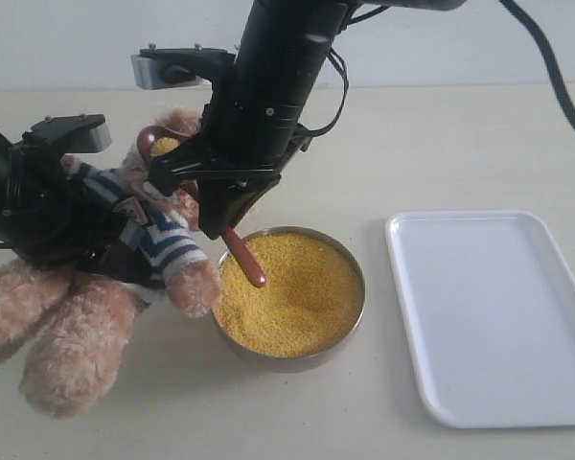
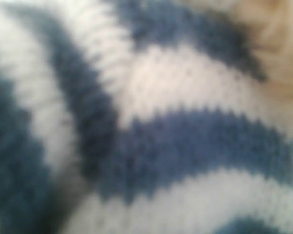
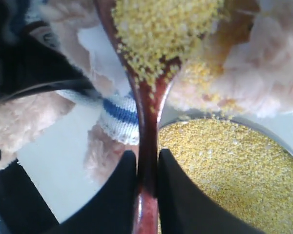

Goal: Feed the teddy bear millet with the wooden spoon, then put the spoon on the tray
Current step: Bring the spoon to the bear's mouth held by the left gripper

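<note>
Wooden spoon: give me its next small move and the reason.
Probably keep the wooden spoon at the teddy bear's face, held level, to go on feeding. The right gripper is shut on its handle, its millet heap sits at the bear's face, and loose grains already lie on the fur, so more tilt likely spills.

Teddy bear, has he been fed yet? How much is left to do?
Done: the wooden spoon is loaded with millet. In hand: the right jaws clamp its handle, holding the heaped bowl up at the face of the teddy bear. Still to do: finish the feeding, then lay the spoon on the white tray, which holds nothing yet.
</note>
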Tool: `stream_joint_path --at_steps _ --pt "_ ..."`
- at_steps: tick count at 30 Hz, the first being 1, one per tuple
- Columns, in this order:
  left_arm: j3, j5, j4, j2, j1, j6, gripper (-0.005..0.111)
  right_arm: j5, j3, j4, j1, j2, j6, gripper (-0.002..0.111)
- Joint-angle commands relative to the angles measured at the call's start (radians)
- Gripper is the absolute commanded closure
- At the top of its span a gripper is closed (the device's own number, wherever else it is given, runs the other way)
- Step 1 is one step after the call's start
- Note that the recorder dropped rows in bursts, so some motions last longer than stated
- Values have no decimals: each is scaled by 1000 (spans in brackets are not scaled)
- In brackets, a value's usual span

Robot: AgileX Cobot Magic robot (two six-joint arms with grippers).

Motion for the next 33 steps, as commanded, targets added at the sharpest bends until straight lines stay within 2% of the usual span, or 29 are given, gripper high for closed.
stream_joint_path --at_steps 1,5,11,18,33 --pt "3 6 -19 -5 -2 5 103 0 -24 1 -5 17 15 109" --pt "3 13 -19 -5 -2 5 103 0 -26 36 -10 38 37 109" --pt "3 15 -19 -5 -2 5 103 0 -26 281 -110 44 14 109" --pt "3 15 -23 -5 -2 5 103 0 -26 409 -120 66 -20 109" --pt "3 -2 -17 -5 -2 5 103 0 -11 499 -120 73 -39 109"
